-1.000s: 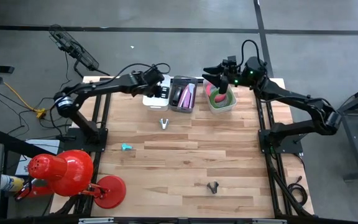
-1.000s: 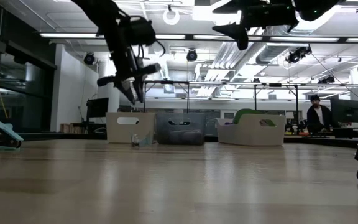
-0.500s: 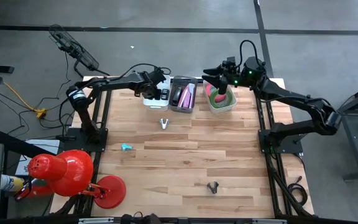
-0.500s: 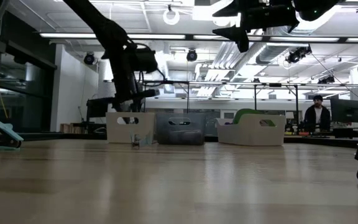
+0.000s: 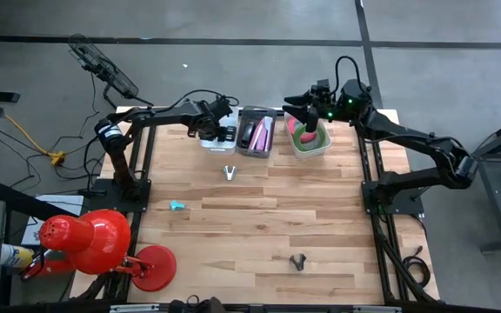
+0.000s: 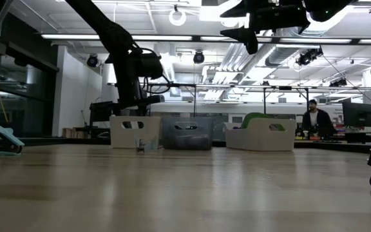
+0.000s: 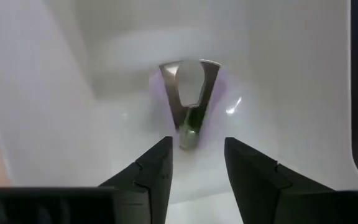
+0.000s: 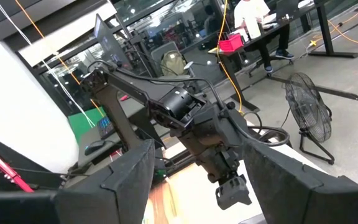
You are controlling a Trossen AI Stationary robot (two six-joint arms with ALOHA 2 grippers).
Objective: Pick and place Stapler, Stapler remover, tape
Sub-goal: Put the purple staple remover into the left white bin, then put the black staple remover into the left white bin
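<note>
Staple remover (image 7: 188,99) lies inside white bin (image 7: 73,93), left gripper (image 7: 197,163) spread above it

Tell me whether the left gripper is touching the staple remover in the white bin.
Apart. The left wrist view shows the left gripper open, with the staple remover lying on the white bin floor beyond its fingertips.

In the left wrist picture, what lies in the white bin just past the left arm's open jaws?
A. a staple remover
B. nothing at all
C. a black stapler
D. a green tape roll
A: a staple remover, V-shaped metal with pale purple sides, lies on the floor of the white bin, just ahead of the left gripper, whose jaws stand apart.
</note>
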